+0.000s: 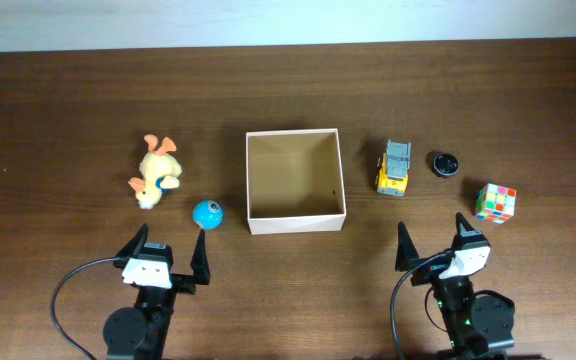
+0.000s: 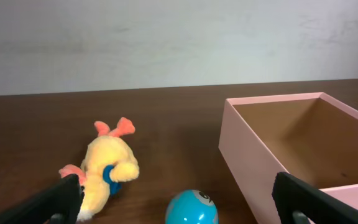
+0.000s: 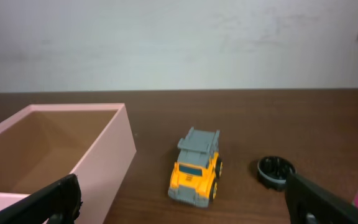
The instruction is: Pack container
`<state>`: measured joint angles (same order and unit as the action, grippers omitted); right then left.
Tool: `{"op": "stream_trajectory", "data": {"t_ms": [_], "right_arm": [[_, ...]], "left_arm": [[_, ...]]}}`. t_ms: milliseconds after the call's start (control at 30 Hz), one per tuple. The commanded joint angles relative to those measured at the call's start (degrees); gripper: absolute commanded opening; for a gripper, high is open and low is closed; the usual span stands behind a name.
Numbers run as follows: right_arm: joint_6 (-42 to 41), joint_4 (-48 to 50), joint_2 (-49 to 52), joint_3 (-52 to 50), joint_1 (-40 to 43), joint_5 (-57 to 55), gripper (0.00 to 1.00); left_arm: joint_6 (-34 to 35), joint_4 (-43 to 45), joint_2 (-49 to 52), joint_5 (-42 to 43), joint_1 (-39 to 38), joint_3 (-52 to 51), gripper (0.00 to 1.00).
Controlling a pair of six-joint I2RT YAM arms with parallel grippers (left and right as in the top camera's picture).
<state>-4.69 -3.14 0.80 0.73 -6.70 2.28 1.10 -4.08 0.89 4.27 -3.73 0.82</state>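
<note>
The container (image 1: 253,223), a square shallow cardboard box with pale walls and a tan inside, stands empty at the table's middle; its wall also shows in the left wrist view (image 2: 244,158) and the right wrist view (image 3: 107,158). Left of it lie a yellow plush duck (image 1: 156,171) (image 2: 107,167) and a blue ball (image 1: 207,213) (image 2: 191,208). Right of it stand a yellow and grey toy truck (image 1: 394,168) (image 3: 195,167), a black round piece (image 1: 444,163) (image 3: 275,170) and a colour cube (image 1: 495,202). My left gripper (image 1: 172,250) and right gripper (image 1: 433,237) both stand open and empty near the front edge.
The dark wooden table (image 1: 68,110) runs back to a pale wall (image 2: 166,37). Cables loop beside each arm's base (image 1: 63,300).
</note>
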Motion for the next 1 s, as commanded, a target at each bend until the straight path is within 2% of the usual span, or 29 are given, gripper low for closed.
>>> {"op": "stream_trajectory", "data": {"t_ms": [0, 733, 967], "right_arm": [[-0.04, -0.74, -0.50, -0.42, -0.37, -0.96, 0.99], [-0.02, -1.40, -0.44, 0.11, -0.37, -1.20, 0.99], [-0.04, -11.17, 0.63, 10.27, -0.37, 0.52, 0.99]], "left_arm": [[-0.90, -0.07, -0.59, 0.44, 0.31, -0.31, 0.99], [-0.90, -0.07, -0.59, 0.44, 0.31, -0.31, 0.99], [-0.90, -0.07, -0.59, 0.44, 0.31, -0.31, 0.99]]}}
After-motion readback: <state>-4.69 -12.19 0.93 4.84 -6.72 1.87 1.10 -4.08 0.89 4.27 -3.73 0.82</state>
